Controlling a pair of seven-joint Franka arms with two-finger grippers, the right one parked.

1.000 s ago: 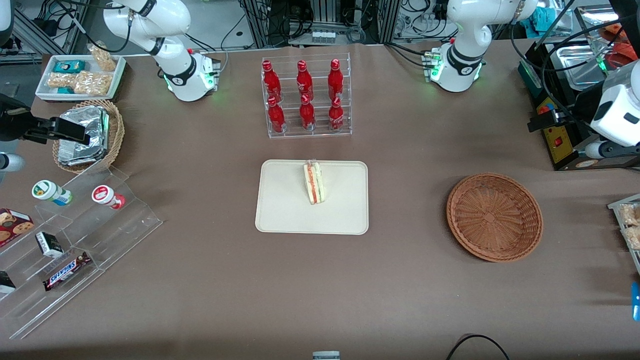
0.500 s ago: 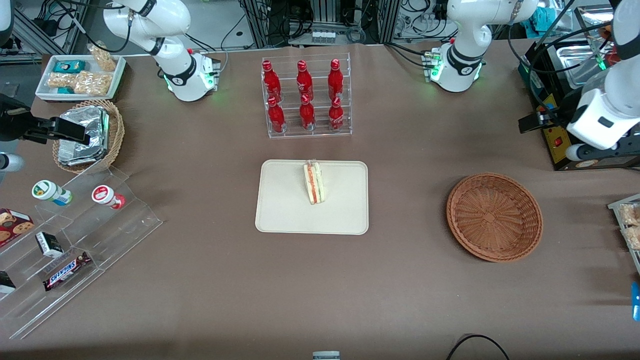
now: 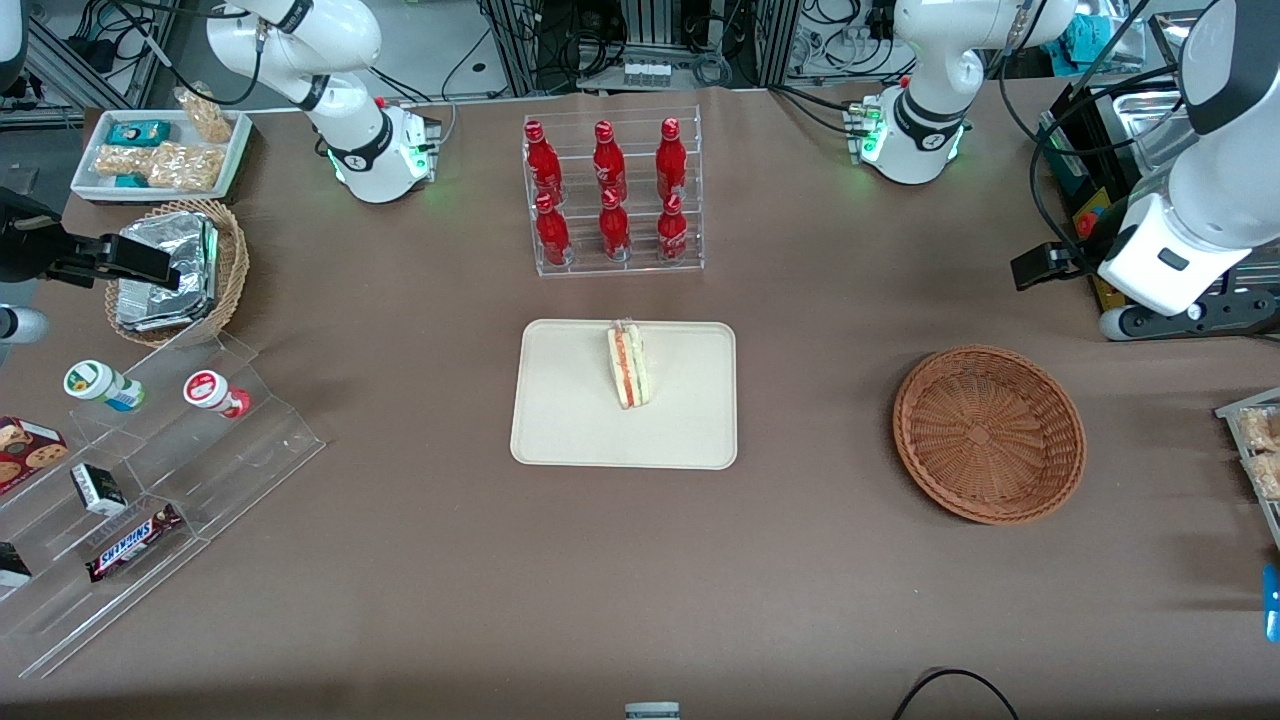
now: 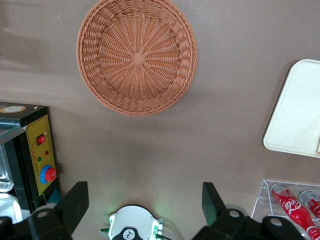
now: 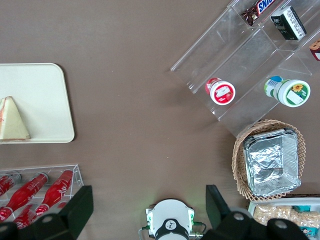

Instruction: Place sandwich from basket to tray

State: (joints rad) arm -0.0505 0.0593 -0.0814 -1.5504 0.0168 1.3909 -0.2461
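The sandwich (image 3: 628, 365) lies on the cream tray (image 3: 570, 400) in the middle of the table; both also show in the right wrist view, the sandwich (image 5: 12, 120) on the tray (image 5: 45, 95). The reddish-brown wicker basket (image 3: 988, 434) stands empty toward the working arm's end and shows in the left wrist view (image 4: 136, 56), with a corner of the tray (image 4: 295, 110). My left gripper (image 3: 1045, 268) hangs high above the table, farther from the front camera than the basket. It is open and empty (image 4: 144, 202).
A rack of red bottles (image 3: 610, 195) stands farther from the front camera than the tray. A black control box (image 3: 1100, 250) sits beside the gripper. A tan basket with foil packets (image 3: 175, 270), a snack tray (image 3: 160, 150) and clear shelves (image 3: 150, 480) lie toward the parked arm's end.
The left arm with its gripper has swung in from the table's edge toward the middle and nearer the front camera. The sandwich, tray and basket have not moved.
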